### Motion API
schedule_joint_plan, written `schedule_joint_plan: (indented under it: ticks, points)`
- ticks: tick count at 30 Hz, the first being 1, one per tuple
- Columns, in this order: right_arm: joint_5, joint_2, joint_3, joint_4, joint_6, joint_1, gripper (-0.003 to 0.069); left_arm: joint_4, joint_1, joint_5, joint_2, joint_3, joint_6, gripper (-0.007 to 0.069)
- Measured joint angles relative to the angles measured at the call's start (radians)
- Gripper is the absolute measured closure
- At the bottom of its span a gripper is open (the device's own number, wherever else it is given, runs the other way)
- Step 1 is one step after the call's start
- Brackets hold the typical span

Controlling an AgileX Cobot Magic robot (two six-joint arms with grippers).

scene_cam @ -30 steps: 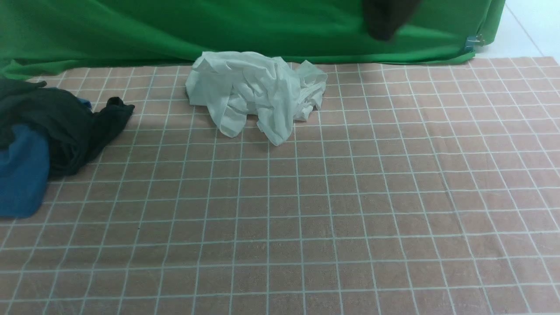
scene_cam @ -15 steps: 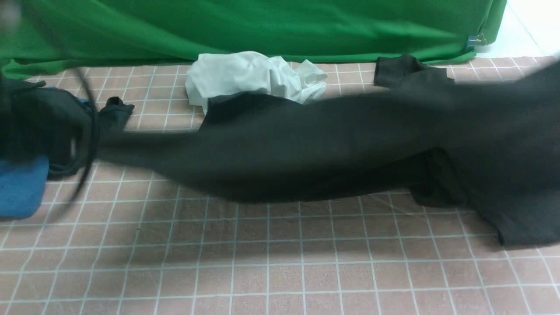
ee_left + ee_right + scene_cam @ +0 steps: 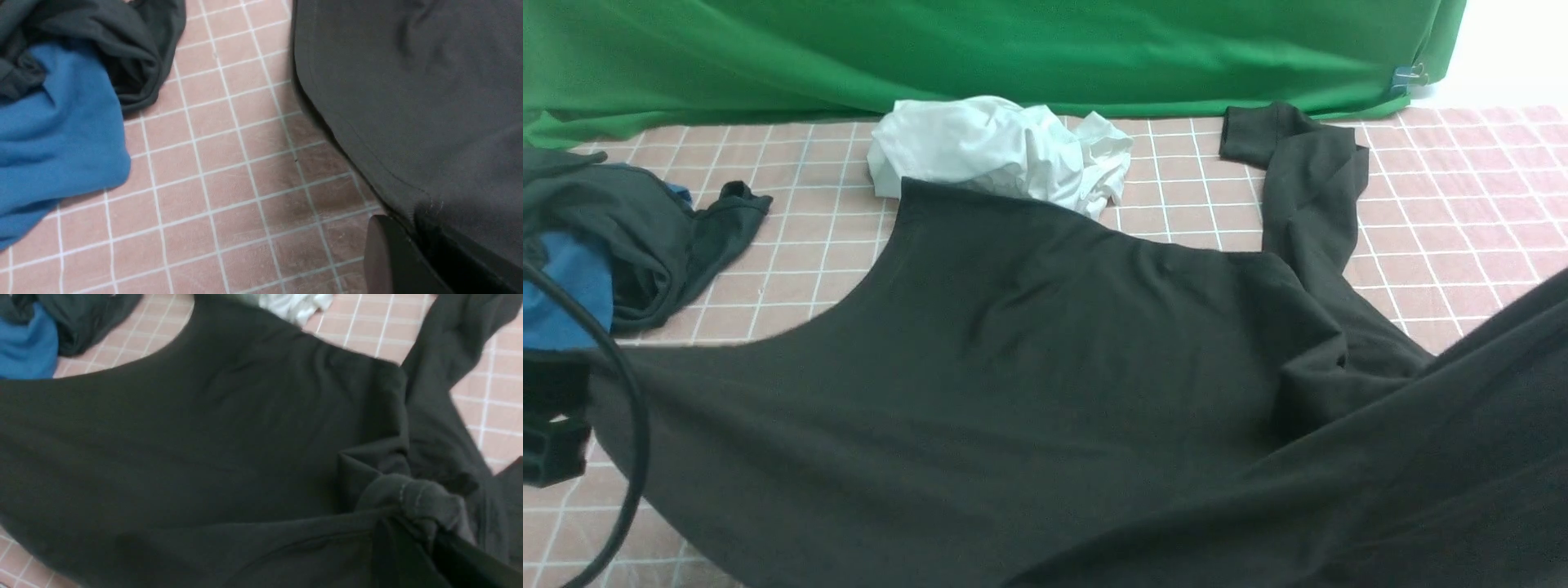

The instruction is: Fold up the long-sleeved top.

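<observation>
The long-sleeved top (image 3: 1045, 367) is black-brown and lies stretched wide over the front of the checked table. One sleeve runs to the back right and ends in a cuff (image 3: 1254, 131). My left gripper (image 3: 408, 223) is shut on the top's stitched hem (image 3: 392, 175); it shows in the front view (image 3: 551, 441) at the far left edge. My right gripper (image 3: 425, 530) is shut on a bunched piece of the top's hem (image 3: 416, 496). In the front view it is hidden behind raised cloth at the right.
A crumpled white garment (image 3: 1005, 151) lies at the back middle, partly under the top's far edge. A blue shirt (image 3: 564, 286) and a dark greenish-grey garment (image 3: 645, 224) are piled at the left. A green curtain (image 3: 1013, 49) closes the back. A black cable (image 3: 633, 425) loops at the front left.
A second ago the top was off the table. It swept in from the right, blurred, and now lies spread nearer and lower, held at both ends.
</observation>
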Motion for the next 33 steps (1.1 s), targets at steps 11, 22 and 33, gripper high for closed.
schedule_joint_plan:
  ticks: [11, 22, 33]
  points:
    - [-0.614, 0.511, 0.037, -0.282, -0.037, 0.007, 0.0593, 0.002, 0.000, -0.110, 0.120, 0.024, -0.002, 0.0589]
    - [-0.552, 0.600, 0.023, -0.307, -0.034, 0.015, 0.0140, -0.009, 0.000, -0.117, 0.137, 0.040, 0.006, 0.0589]
    - [-0.183, 0.486, 0.322, -0.468, -0.283, 0.455, 0.0134, -0.031, 0.000, -0.162, 0.138, 0.043, 0.013, 0.0589]
